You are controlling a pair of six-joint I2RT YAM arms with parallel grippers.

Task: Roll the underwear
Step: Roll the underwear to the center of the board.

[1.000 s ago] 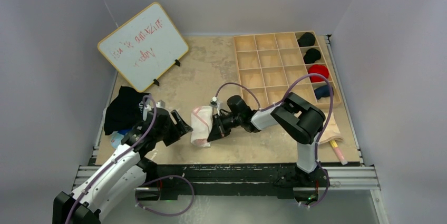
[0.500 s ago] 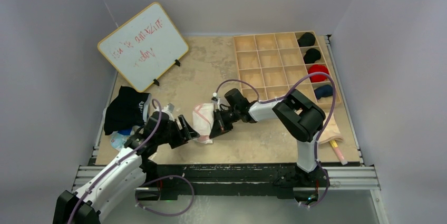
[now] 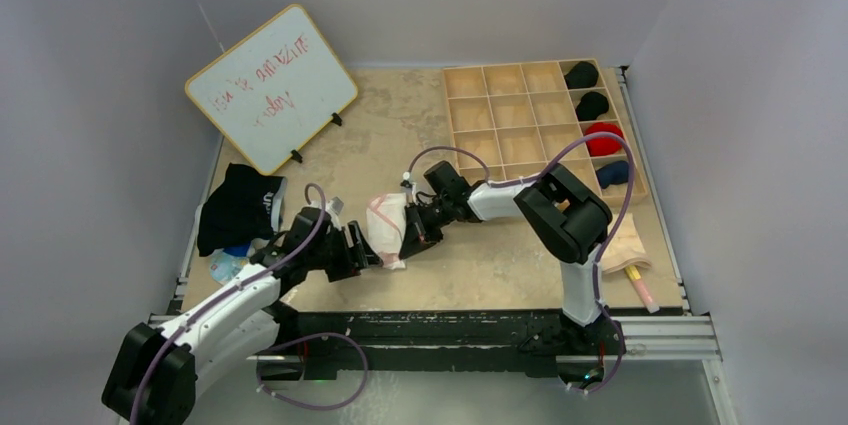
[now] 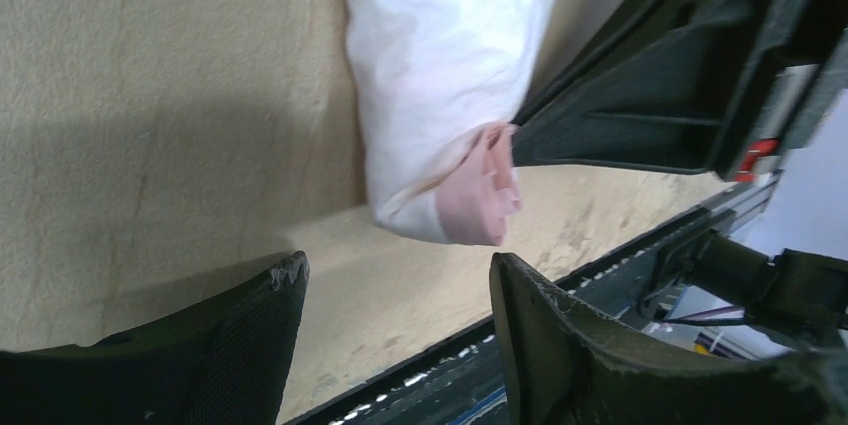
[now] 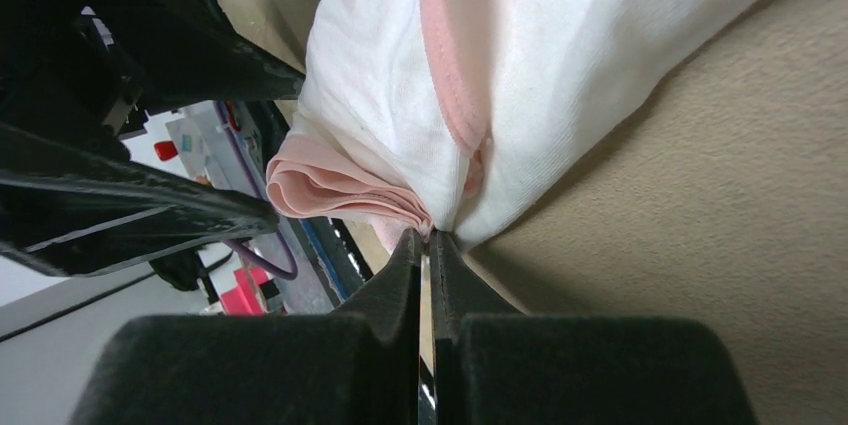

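The underwear (image 3: 385, 227) is a white roll with pink trim lying on the tan table, its folded pink end facing the near edge. My right gripper (image 3: 408, 242) comes in from the right. In the right wrist view its jaws (image 5: 425, 237) are shut, pinching the fabric (image 5: 520, 75) at the seam beside the pink folds. My left gripper (image 3: 368, 253) sits just left of the roll's near end, open. In the left wrist view its fingers (image 4: 395, 270) are spread with bare table between them, and the roll's end (image 4: 440, 145) lies just beyond the tips, apart from them.
A wooden grid tray (image 3: 500, 125) at the back right holds rolled black (image 3: 580, 75), red (image 3: 603, 135) and blue (image 3: 612, 174) items. A whiteboard (image 3: 271, 87) stands back left. A dark garment pile (image 3: 235, 207) lies left, and a pink cloth (image 3: 625, 245) lies right.
My left gripper has moved right, up to the near end of the roll. My right gripper has shifted slightly left and back with the roll pinched in it.
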